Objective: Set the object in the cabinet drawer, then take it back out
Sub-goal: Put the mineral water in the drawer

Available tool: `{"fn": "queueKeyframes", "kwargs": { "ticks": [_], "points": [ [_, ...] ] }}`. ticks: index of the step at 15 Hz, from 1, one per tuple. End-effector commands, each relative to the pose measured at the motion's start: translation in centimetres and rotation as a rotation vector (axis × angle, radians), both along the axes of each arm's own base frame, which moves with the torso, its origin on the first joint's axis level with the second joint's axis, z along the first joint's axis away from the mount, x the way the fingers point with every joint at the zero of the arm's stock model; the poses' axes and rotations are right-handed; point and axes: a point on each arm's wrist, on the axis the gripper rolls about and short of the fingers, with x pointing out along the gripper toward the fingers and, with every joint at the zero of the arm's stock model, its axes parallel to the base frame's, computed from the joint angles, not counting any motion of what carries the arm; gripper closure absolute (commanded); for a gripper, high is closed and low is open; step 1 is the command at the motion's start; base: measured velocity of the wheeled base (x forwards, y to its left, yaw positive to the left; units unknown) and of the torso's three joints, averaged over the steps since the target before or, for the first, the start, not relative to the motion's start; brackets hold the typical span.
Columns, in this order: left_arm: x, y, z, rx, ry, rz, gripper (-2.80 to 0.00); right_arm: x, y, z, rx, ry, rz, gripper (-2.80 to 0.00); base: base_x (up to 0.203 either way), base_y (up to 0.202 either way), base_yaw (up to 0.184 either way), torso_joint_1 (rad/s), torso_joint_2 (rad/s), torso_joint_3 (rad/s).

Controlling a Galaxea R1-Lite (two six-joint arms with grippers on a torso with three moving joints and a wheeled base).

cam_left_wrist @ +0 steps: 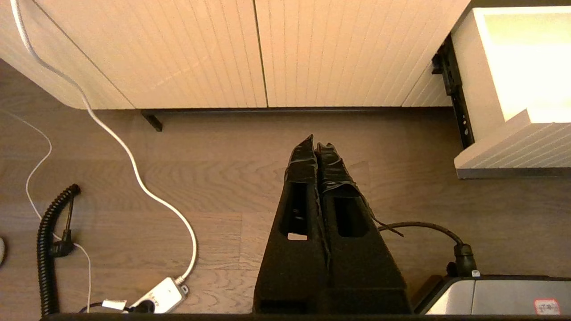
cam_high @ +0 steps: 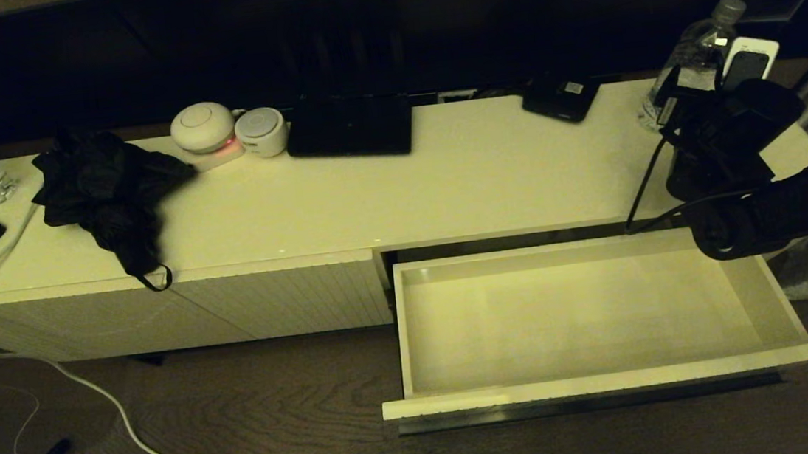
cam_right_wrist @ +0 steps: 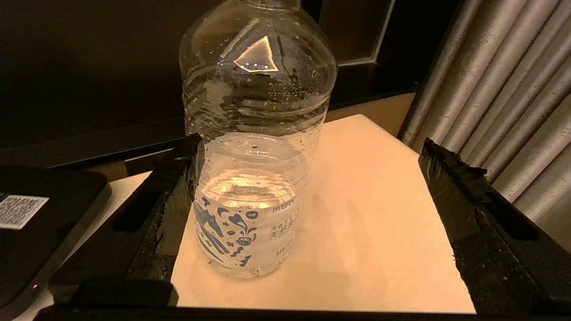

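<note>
The water bottle [cam_right_wrist: 254, 147] carries a pale label [cam_right_wrist: 243, 232] with dark blue drawings and a few lines of Chinese characters, among which "天然" can be made out; the rest is too faint to read. A black device [cam_right_wrist: 40, 218] beside it bears a white sticker [cam_right_wrist: 20, 210] with a QR code, its print illegible.

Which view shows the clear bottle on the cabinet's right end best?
The right wrist view: the bottle fills it, upright between the open right gripper. The head view shows it partly hidden behind the arm. The left wrist view misses it.
</note>
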Motion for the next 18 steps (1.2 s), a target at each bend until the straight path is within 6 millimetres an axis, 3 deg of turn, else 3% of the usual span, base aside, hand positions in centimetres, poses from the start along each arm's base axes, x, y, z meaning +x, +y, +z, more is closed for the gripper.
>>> {"fn": "queueKeyframes", "kwargs": {
  "ticks": [1, 18],
  "points": [
    [0.00, 0.00, -0.04, 0.000, 0.000, 0.001, 0.00, -0.12, 0.00, 0.05, 0.006, -0.008, -0.003, -2.80, 0.000, 0.000, 0.000, 0.000, 0.00, 0.000],
    [0.00, 0.00, -0.04, 0.000, 0.000, 0.001, 0.00, -0.37, -0.16, -0.13, 0.010, 0.001, -0.004, -2.80, 0.000, 0.000, 0.000, 0.000, 0.00, 0.000]
  ]
}}
